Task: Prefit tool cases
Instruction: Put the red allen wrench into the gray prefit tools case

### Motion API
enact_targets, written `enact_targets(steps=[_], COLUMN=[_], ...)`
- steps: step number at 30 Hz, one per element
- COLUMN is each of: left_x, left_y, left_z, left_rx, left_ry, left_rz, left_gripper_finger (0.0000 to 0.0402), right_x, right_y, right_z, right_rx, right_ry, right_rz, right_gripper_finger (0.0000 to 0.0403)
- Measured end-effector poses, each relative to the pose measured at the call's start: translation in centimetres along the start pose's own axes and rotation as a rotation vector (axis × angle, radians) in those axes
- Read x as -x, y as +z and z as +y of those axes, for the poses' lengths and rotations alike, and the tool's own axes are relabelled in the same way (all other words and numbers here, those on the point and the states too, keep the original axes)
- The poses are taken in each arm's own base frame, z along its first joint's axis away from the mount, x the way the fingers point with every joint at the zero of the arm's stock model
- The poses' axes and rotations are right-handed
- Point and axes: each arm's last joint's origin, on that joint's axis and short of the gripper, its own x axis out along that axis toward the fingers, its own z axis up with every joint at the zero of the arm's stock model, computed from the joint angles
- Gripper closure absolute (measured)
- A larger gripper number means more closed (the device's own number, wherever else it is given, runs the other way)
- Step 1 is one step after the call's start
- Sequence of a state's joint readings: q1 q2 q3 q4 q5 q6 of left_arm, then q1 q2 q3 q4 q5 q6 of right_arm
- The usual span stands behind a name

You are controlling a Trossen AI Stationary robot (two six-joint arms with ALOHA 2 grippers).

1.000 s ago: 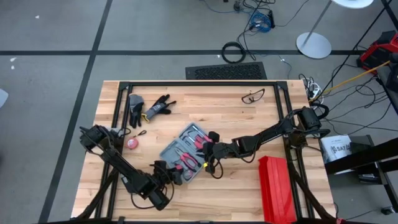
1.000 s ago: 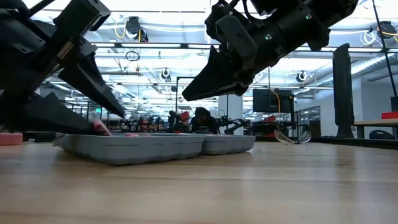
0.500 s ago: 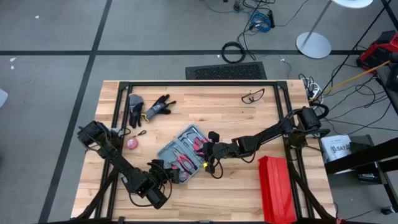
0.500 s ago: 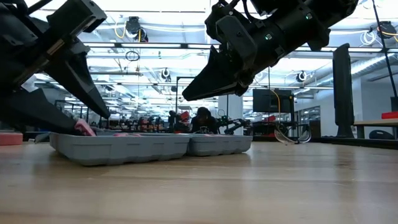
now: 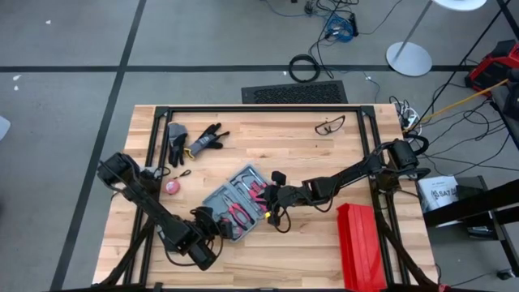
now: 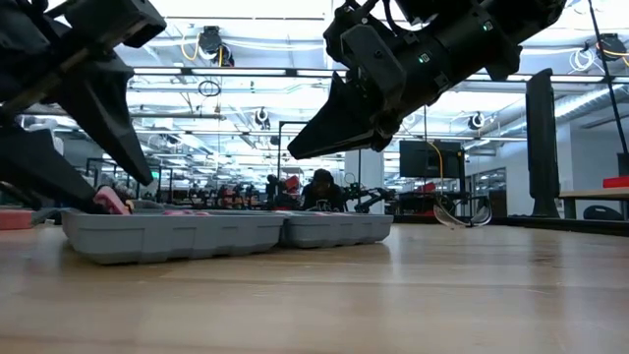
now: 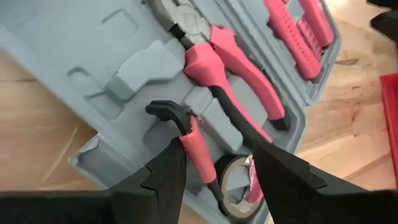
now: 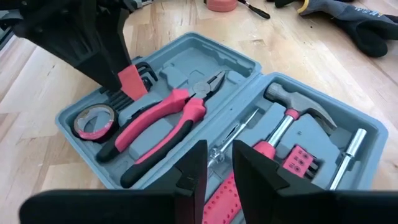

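The spread left end effector point(image 7: 214, 171) straddles a pink-handled tool point(image 7: 198, 155) in the tool case point(image 5: 238, 203).

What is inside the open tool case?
The case holds pink pliers, a tape roll, a hammer and a screwdriver. The right gripper covers part of it.

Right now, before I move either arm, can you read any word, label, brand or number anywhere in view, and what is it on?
Nothing can be read for certain.
White package beyond the table's right edge: dark print, too blurred to read.
Grey glove: small lettering, too small to read.
Tool case and its tools: no marking shows.
Long red box: no label shows.
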State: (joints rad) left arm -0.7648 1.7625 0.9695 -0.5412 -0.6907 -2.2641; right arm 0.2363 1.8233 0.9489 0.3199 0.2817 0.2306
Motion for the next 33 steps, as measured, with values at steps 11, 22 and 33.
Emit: enact_targets(steps=[11,22,33], left_x=[0.7,1.5,3.1], left_y=[0.3,0.7,1.9], left_z=[-0.1,-0.4,-0.3], left_rx=[-0.012,-0.005,-0.056], left_ry=[0.072,0.098,0.17], left_rz=[0.101,0.161,0.235], left_gripper_finger=[0.0214,0.0214,0.0214], right_x=[0.0,0.0,0.0], right_y=[0.0,0.0,0.0], right_z=[0.0,0.0,0.0], right_rx=[0.0,0.004,0.007], right_ry=[0.001,0.002,0.002], right_rz=[-0.001,-0.001,-0.001], right_gripper_finger=[0.0332,0.0332,0.0332])
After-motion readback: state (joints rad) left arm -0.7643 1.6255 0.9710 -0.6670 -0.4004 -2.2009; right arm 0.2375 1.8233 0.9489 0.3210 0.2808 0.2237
